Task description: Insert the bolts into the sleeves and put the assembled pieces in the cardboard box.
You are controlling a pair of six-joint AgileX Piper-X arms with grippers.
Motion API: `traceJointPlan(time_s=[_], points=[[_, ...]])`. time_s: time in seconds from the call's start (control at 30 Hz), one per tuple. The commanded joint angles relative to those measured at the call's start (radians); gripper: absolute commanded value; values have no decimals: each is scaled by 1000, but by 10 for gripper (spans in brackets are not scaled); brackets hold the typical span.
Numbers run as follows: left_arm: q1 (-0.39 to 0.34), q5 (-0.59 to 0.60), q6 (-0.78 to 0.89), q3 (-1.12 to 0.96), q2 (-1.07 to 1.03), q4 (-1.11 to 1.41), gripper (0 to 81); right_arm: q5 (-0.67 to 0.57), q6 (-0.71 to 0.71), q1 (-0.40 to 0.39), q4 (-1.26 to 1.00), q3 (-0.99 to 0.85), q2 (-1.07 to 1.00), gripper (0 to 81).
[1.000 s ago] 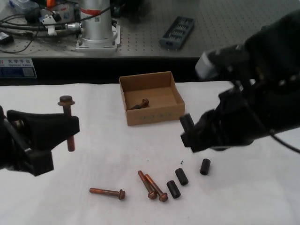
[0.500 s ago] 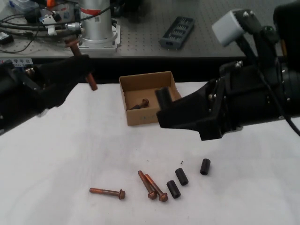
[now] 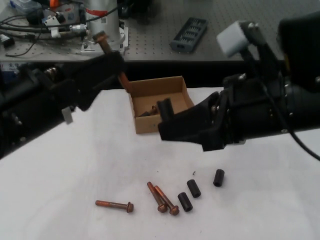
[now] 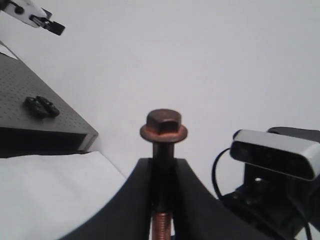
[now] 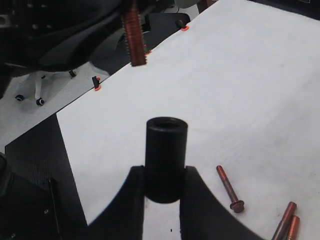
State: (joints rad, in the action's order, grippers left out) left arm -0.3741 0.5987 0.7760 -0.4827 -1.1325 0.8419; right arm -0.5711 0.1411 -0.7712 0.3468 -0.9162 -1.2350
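Two pinches: left fingers [image 4: 125, 210] clamp bolt [image 4: 163, 131] below head; right fingers [image 5: 126, 202] clamp black sleeve [image 5: 166, 157].

Bright, even light leaves only faint shadows on the cloth [image 3: 60, 165].

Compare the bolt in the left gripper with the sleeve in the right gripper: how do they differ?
The bolt is copper-coloured; the sleeve is black. The bolt has a hexagonal flanged head and a threaded shank; the sleeve is a plain tube with an open end. Both are clamped off the bench: bolt in the left gripper, sleeve in the right gripper.
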Motion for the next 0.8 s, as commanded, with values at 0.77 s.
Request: traceJointPlan(time_s=[0.77], points=[[-21,159,176,-10,1,-98,6,-25,-75,-64,13,28,-2,43]])
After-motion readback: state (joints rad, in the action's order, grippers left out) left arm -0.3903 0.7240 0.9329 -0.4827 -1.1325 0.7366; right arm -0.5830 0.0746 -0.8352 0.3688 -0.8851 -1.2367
